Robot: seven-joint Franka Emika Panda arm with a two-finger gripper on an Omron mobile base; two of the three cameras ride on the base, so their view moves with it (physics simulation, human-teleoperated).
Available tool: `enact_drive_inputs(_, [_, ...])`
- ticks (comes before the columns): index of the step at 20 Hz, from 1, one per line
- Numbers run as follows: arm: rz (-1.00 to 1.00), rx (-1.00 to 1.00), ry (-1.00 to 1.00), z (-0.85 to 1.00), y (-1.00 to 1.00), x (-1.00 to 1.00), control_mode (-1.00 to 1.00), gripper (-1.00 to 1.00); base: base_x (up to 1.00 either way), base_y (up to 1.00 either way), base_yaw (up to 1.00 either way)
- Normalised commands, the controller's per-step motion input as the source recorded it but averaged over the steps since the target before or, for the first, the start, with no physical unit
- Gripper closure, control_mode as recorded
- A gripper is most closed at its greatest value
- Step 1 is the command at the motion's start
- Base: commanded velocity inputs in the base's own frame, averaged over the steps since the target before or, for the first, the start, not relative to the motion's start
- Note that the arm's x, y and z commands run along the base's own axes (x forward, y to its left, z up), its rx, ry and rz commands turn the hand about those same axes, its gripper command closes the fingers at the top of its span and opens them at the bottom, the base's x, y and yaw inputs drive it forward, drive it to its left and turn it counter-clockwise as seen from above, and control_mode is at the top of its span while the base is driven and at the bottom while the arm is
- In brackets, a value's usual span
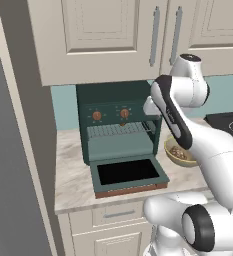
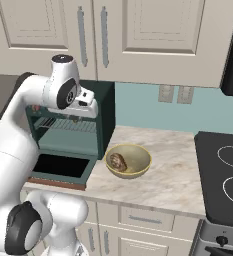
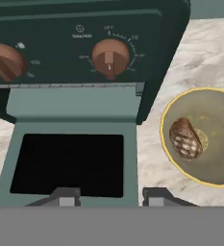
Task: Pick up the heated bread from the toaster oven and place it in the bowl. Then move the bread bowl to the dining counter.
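The bread (image 3: 185,138) lay in the bowl (image 3: 214,177) on the table (image 2: 178,175), just beside the toaster oven (image 3: 84,29); the hand (image 3: 108,196) hovered above the oven's dropped door, open and empty.

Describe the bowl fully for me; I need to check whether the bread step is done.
The bowl is a small, round, shallow, yellowish-tan dish with a thin brighter rim, looking like glazed ceramic. It sits upright on the marble worktop, just right of the toaster oven and its dropped-open door, apart from both. One brown, crusty piece of bread lies inside, left of centre in the hand view. Nothing grips the bowl; the end effector hovers over the oven door.
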Motion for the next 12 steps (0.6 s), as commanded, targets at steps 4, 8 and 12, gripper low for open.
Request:
enact_drive_inputs(4, [0.01, -0.03, -0.09, 0.00, 0.07, -0.25, -1.00, -1.00, 0.00, 0.00, 0.00])
enact_drive_inputs(8, [0.01, -0.03, -0.23, -0.29, 0.44, -0.62, -1.00, -1.00, 0.00, 0.00, 0.00])
enact_drive_inputs(12, [0.00, 0.00, -0.25, -0.76, 0.49, -0.33, -1.00, -1.00, 0.00, 0.00, 0.00])
